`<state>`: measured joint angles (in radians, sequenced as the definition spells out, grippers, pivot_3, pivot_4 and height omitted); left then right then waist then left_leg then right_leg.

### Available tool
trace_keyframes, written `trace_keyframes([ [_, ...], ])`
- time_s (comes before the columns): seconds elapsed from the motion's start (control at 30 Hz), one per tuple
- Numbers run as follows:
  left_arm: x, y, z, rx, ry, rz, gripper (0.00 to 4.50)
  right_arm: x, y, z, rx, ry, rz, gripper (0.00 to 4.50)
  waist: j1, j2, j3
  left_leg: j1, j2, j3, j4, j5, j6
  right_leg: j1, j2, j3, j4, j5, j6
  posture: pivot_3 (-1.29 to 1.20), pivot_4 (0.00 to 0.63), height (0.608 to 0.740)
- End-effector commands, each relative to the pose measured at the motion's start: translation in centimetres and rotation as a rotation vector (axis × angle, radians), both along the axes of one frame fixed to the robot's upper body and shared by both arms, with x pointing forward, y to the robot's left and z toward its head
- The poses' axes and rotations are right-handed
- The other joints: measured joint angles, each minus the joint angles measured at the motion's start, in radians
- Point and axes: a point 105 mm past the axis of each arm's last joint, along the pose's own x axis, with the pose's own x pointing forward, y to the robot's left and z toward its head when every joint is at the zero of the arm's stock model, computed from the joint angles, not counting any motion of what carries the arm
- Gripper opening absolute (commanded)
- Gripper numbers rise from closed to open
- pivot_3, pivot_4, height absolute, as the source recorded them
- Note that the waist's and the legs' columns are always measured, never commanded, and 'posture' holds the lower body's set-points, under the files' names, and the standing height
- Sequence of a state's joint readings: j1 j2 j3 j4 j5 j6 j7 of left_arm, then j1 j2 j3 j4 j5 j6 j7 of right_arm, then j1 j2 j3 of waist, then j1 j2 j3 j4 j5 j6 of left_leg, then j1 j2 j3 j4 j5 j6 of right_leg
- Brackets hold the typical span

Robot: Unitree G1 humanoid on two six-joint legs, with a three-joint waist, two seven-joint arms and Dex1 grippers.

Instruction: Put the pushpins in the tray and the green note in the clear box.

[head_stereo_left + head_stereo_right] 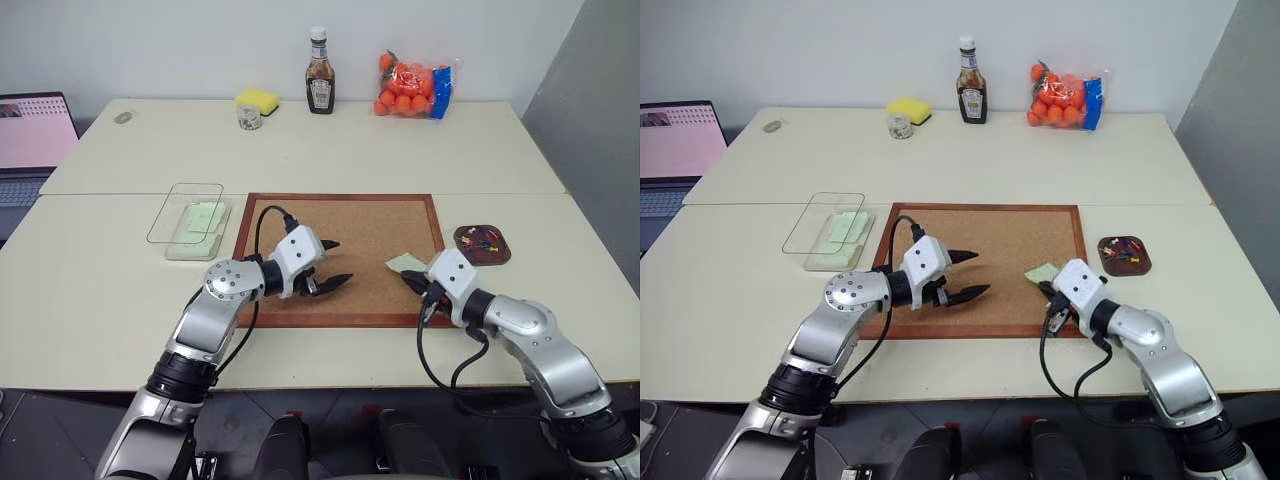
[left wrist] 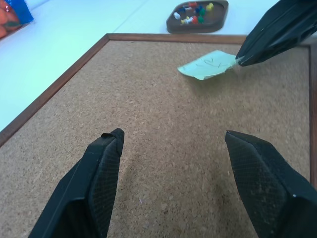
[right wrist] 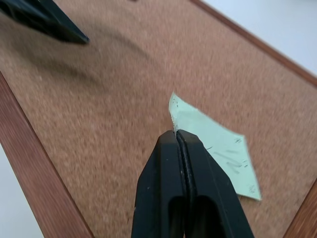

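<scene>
Green note (image 3: 218,139) corner pinched, tilted, right gripper (image 3: 177,136)

Nothing really readable here – just faint pen scribbles on the green note (image 2: 208,65), too small to make out. Label on the sauce bottle (image 1: 320,84) at the back – printed, but illegible too.

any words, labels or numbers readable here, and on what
Nothing reads clearly.
Green note, pinched at its edge by the right gripper: faint pen scribbles, too blurred to read.
Sauce bottle: a white label, print too small to read.
Laptop: pink screen, marks too small to read.
Bag of oranges: blue panel, no readable print.
</scene>
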<state>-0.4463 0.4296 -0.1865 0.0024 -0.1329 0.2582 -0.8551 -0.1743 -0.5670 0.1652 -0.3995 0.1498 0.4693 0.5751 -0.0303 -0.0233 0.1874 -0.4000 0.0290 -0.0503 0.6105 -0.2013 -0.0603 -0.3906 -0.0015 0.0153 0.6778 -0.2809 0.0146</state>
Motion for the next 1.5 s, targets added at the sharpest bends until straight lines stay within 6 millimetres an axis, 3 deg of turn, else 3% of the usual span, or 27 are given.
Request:
trace_keyframes([
  [0.03,0.4,0.1,1.8,-0.084,-0.017,-0.006,3.71,-0.2,0.3,1.8,0.035,-0.049,0.019,0.00,0.001,0.000,0.000,0.000,0.000,0.000,0.000,0.000,0.000,0.000,0.000,0.000,0.000,0.000,0.000,0.00,0.150,0.740],
  [0.2,-0.1,0.0,0.6,-0.014,-0.045,-0.098,4.43,-0.1,0.6,2.1,0.045,-0.050,0.028,0.00,-0.001,0.000,0.000,0.000,0.000,0.000,0.000,0.000,0.000,0.000,0.000,0.000,0.000,0.000,0.000,0.00,0.150,0.740],
  [0.57,1.5,-3.6,0.5,0.039,-0.232,-0.244,4.43,-0.1,1.1,3.0,0.060,-0.055,0.056,0.00,0.003,0.000,0.000,0.000,-0.001,0.001,0.000,0.000,0.000,0.000,0.000,-0.001,0.000,0.000,0.000,0.00,0.150,0.740],
  [0.93,2.4,-6.3,-0.4,0.065,-0.239,-0.322,4.43,-0.5,1.6,3.6,0.076,-0.049,0.076,0.00,-0.001,0.000,0.000,0.000,-0.001,0.001,0.001,0.000,0.000,0.000,0.000,-0.002,0.001,0.000,0.000,0.00,0.150,0.740],
  [1.5,2.3,-7.6,-0.8,0.043,-0.206,-0.373,1.40,-0.5,1.8,3.8,0.079,-0.050,0.083,0.00,-0.001,0.000,0.000,0.000,-0.001,0.001,0.001,0.000,0.000,0.000,0.000,-0.002,0.001,0.000,0.000,0.00,0.150,0.740],
])
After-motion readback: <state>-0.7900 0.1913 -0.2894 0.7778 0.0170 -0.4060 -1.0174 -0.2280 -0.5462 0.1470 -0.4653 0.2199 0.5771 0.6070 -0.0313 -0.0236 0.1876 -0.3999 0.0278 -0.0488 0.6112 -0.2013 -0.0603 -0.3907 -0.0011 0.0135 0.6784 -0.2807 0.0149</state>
